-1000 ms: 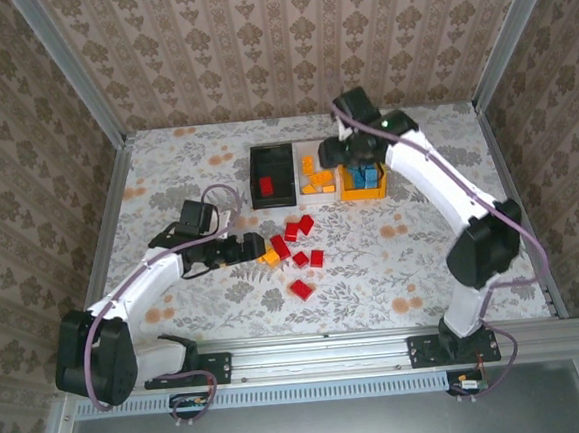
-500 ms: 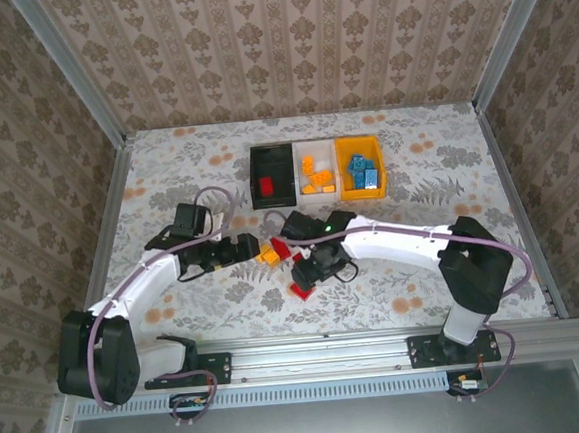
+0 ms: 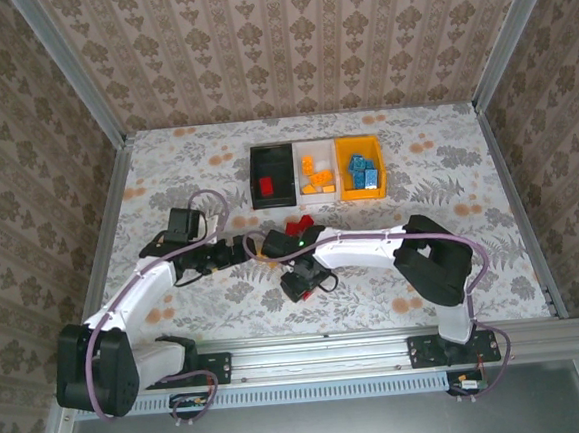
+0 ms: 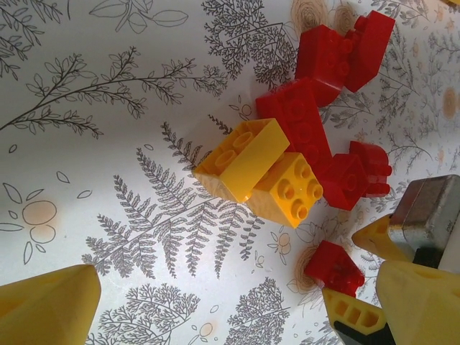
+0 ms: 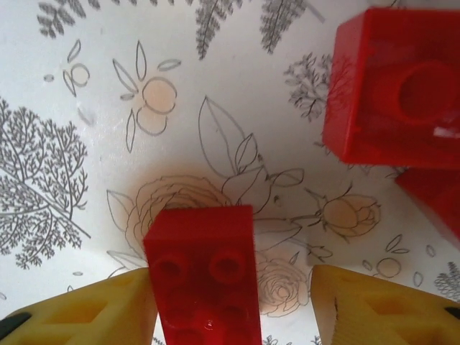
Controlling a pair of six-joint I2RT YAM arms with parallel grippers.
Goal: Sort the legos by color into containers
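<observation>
From above, the black bin (image 3: 271, 163), white bin (image 3: 317, 196) and yellow bin (image 3: 362, 195) stand in a row at the far side of the table (image 3: 446, 164). They hold red, yellow and blue bricks in that order. The left gripper (image 3: 240, 250) and right gripper (image 3: 297, 282) hang low over the loose bricks.

In the left wrist view the jaws are wide apart (nothing between them). Two yellow bricks (image 4: 259, 172) lie touching just ahead, beside red ones.

In the right wrist view the fingers (image 5: 86, 313) are spread either side of a red brick (image 5: 205, 277), and one touches it.

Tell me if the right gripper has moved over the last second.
Yes. The right gripper left the orange-yellow bin at the far side and now straddles a red brick nearer the right arm's base, jaws open.
</observation>
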